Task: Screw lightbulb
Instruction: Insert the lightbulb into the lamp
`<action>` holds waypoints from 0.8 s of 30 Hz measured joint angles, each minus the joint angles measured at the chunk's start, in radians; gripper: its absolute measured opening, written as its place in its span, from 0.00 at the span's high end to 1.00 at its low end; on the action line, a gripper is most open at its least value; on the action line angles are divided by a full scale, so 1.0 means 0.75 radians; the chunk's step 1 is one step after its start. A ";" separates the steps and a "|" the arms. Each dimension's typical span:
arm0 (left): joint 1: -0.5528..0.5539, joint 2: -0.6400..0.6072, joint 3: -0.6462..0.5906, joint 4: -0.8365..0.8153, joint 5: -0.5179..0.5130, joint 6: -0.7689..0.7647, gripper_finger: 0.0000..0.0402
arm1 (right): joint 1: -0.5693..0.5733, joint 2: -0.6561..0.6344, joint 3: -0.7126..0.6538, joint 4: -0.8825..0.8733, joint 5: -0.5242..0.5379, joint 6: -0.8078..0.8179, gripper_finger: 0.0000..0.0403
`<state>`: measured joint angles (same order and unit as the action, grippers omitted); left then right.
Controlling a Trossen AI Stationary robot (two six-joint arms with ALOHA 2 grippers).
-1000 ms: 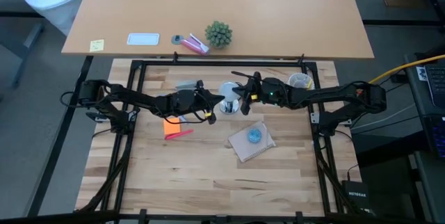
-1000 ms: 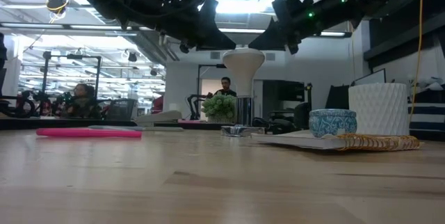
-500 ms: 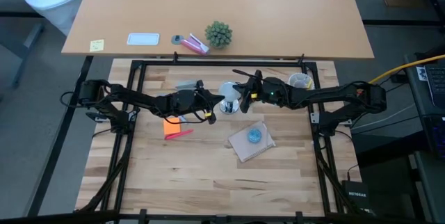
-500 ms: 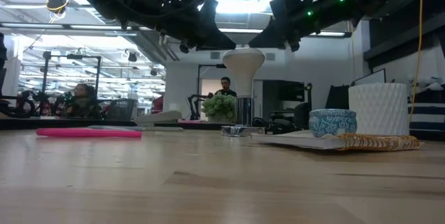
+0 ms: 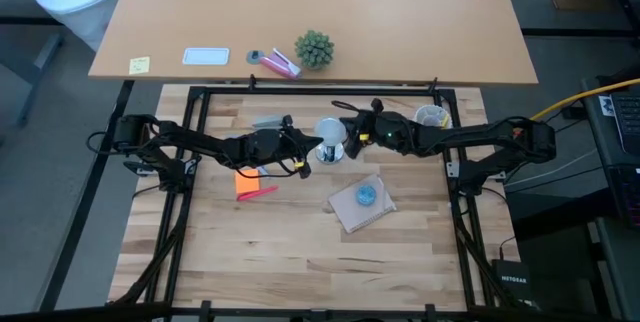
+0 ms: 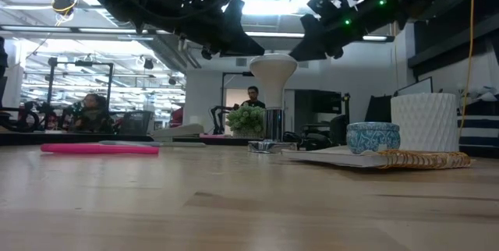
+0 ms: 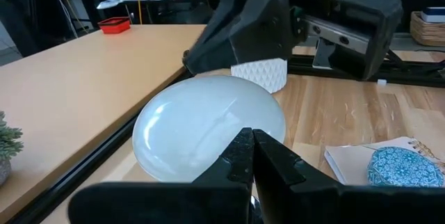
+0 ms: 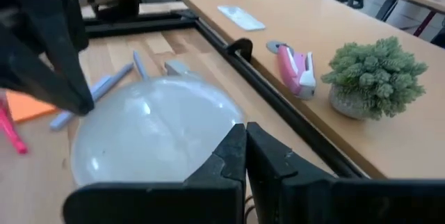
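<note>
Both grippers, fingers closed and empty, flank the upright lightbulb (image 5: 330, 132): left gripper (image 5: 306, 152), right gripper (image 5: 352, 138). Screwing seems underway; next, the shut fingertips keep pushing at the bulb's sides to turn it.

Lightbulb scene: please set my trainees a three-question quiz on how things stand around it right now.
1. True or false: both grippers are shut.
2. Where is the lightbulb? A) lying on the notebook B) upright on a metal socket, between the two grippers C) on the far desk
3. What lies on the spiral notebook?

Key:
1. True. The left gripper and the right gripper each show their fingers pressed together, close beside the bulb.
2. B. The low view shows it upright on the socket.
3. A small blue round object.
</note>
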<state>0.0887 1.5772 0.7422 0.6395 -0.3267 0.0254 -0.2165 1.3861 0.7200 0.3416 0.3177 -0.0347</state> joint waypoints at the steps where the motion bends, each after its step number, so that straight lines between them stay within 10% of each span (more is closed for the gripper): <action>1: 0.000 0.000 0.000 0.000 0.000 0.000 1.00 | 0.000 -0.001 0.000 -0.007 -0.006 0.000 0.97; 24: 0.000 0.000 -0.001 -0.001 0.000 0.000 1.00 | 0.000 -0.001 0.002 -0.018 -0.018 0.004 0.97</action>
<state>0.0887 1.5772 0.7414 0.6390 -0.3265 0.0254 -0.2165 1.3853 0.7214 0.3282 0.3044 -0.0319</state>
